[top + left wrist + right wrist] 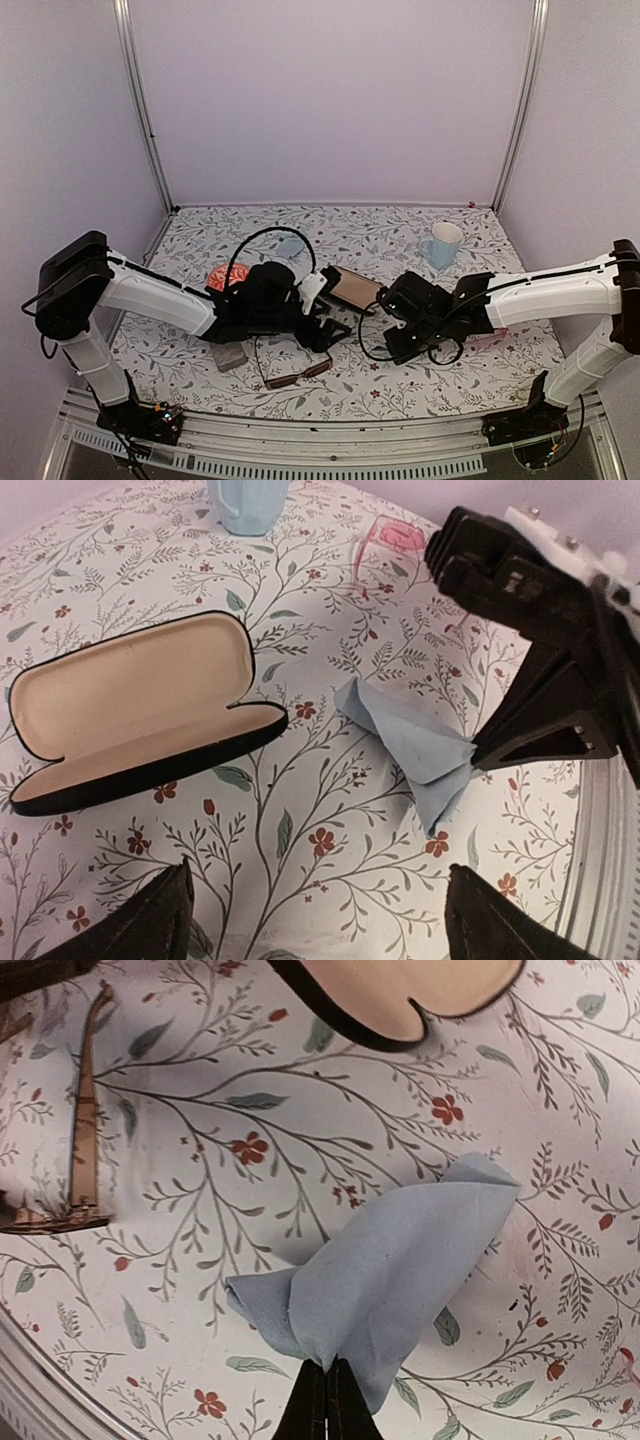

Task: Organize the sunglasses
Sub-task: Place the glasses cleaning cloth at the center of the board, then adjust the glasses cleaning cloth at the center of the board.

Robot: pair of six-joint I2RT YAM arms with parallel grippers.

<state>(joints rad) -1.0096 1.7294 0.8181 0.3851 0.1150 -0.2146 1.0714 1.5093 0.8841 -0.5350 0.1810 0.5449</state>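
Note:
The dark brown sunglasses lie open on the floral cloth in front of my left gripper; their temple also shows at the left of the right wrist view. The pink-red sunglasses lie to the right of my right gripper, under the right arm. My right gripper is shut on a corner of a light blue cleaning cloth, whose rest droops onto the table. My left gripper is open and empty, low over bare table, facing the cloth and the right gripper.
An open black oval case with a beige lining lies between the arms, and shows in the top view. A small grey case lies front left. A light blue mug stands at the back right. An orange-red object is partly hidden behind the left arm.

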